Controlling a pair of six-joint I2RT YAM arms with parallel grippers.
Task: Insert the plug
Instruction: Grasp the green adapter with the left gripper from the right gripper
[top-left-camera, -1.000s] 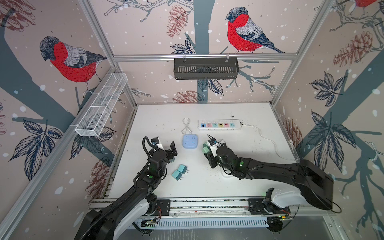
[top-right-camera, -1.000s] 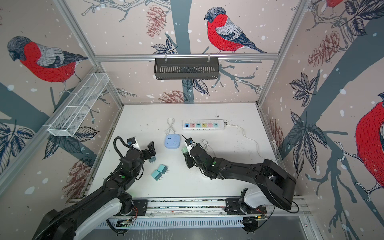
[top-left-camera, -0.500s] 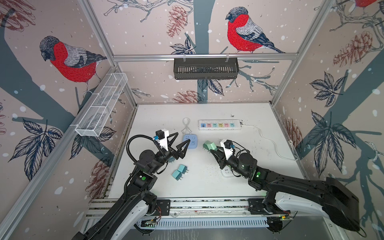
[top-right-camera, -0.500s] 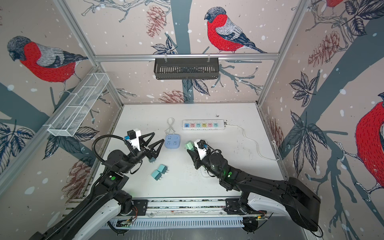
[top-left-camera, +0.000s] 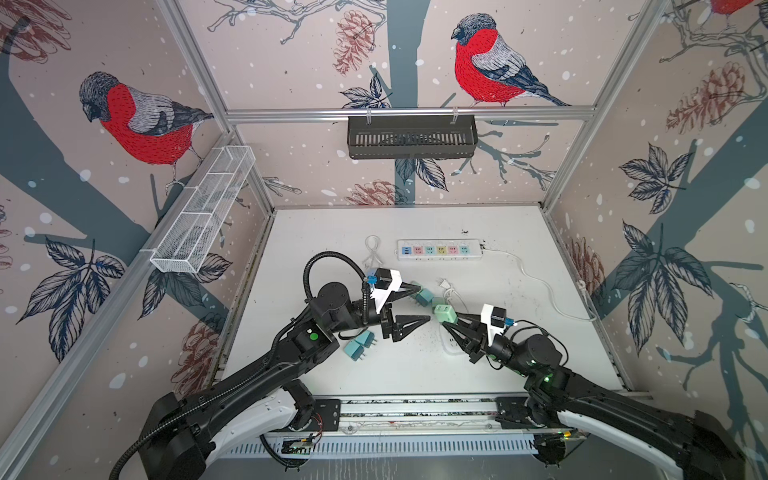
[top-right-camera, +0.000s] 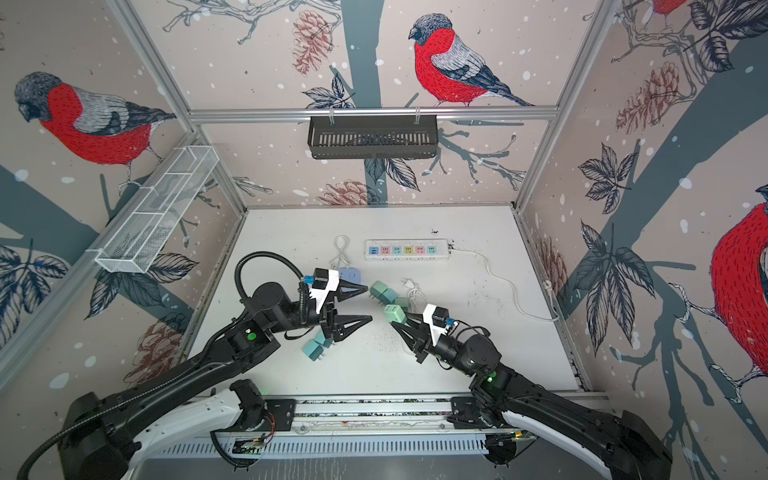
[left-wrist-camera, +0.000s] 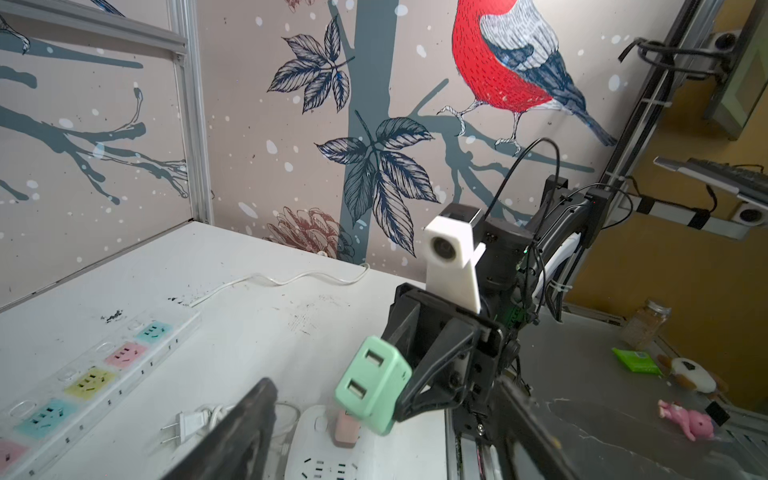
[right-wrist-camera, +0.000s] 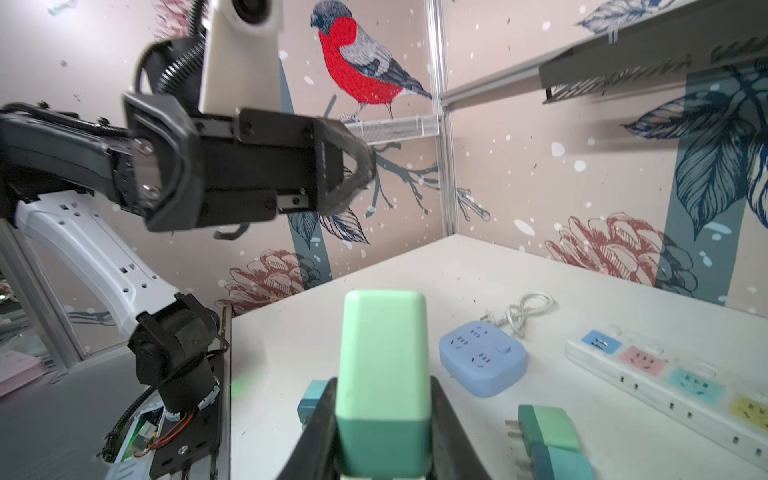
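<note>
My right gripper (top-left-camera: 451, 322) is shut on the plug (top-left-camera: 445, 313), a light green block with two USB ports on its face, and holds it above the table. In the right wrist view its fingers (right-wrist-camera: 451, 432) clamp both sides of the plug (right-wrist-camera: 382, 374). My left gripper (top-left-camera: 417, 305) is open and also raised, its tips facing the plug from the left and just short of it. Through the left wrist camera the plug (left-wrist-camera: 372, 384) hangs ahead of that gripper's two dark fingers (left-wrist-camera: 249, 428). The plug's prongs are hidden.
A white power strip (top-left-camera: 438, 249) with coloured sockets lies at the back, its cord trailing right. A blue cube socket (top-right-camera: 349, 275), a green plug pair (top-left-camera: 422, 295) and a teal pair (top-left-camera: 359, 345) lie mid-table. A white socket block (left-wrist-camera: 332, 453) sits under the right gripper.
Both arms have risen from the table and turned toward each other. The right one lifted the green plug. The left gripper swung right toward it and its jaws have narrowed somewhat.
</note>
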